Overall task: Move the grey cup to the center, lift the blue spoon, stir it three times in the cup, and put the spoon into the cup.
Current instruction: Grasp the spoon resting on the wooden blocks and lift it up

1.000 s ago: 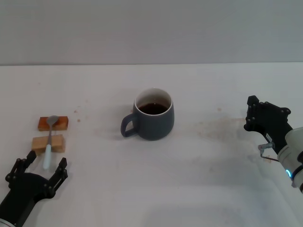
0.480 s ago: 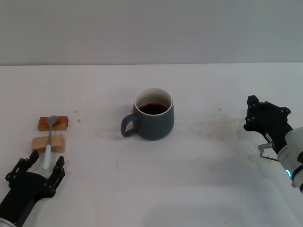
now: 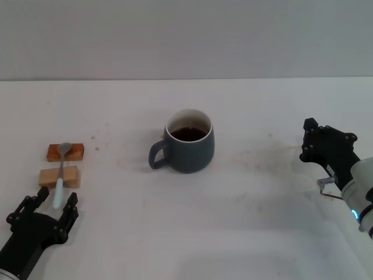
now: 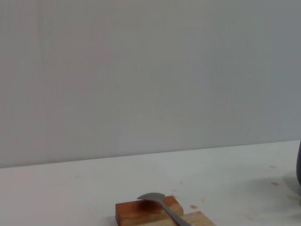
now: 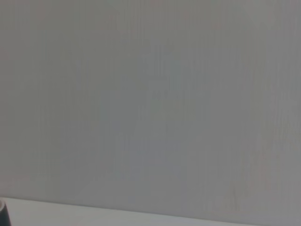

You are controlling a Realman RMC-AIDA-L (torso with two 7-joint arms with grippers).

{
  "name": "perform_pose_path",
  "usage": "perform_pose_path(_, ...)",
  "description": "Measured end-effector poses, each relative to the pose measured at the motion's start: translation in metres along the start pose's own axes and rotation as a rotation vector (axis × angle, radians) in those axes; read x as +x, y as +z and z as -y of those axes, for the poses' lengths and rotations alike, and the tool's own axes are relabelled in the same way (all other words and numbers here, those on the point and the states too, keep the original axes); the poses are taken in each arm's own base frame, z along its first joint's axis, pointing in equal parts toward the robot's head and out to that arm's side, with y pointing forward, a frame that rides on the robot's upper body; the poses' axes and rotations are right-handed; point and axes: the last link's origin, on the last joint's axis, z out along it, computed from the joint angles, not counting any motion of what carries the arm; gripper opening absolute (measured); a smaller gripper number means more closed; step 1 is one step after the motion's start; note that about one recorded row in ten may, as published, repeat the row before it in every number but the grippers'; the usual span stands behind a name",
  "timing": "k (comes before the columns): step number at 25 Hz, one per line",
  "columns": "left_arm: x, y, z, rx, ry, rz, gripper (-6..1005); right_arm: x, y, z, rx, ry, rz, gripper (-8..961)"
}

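Observation:
The grey cup stands upright at the table's middle, with dark liquid inside and its handle pointing left. The blue spoon lies across two small wooden blocks at the left, its metal bowl on the far block and its pale blue handle pointing toward me. Its bowl also shows in the left wrist view. My left gripper is open, with a finger on each side of the handle's near end, not touching it. My right gripper hangs parked at the right, away from the cup.
The two wooden blocks sit near the table's left side. Faint brownish stains mark the white table right of the cup. A plain grey wall runs behind the table.
My left gripper has narrowed its fingers around the spoon handle's near end. The cup, spoon and right arm have not moved.

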Motion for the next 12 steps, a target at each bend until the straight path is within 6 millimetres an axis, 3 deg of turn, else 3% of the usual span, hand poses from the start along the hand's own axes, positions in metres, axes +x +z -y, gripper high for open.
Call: perform_pose_path(12,-0.0009,-0.0027,0.0012,0.009,-0.008,0.001,549,0.0017,-0.0020,-0.0004,-0.002,-0.001,-0.004,-1)
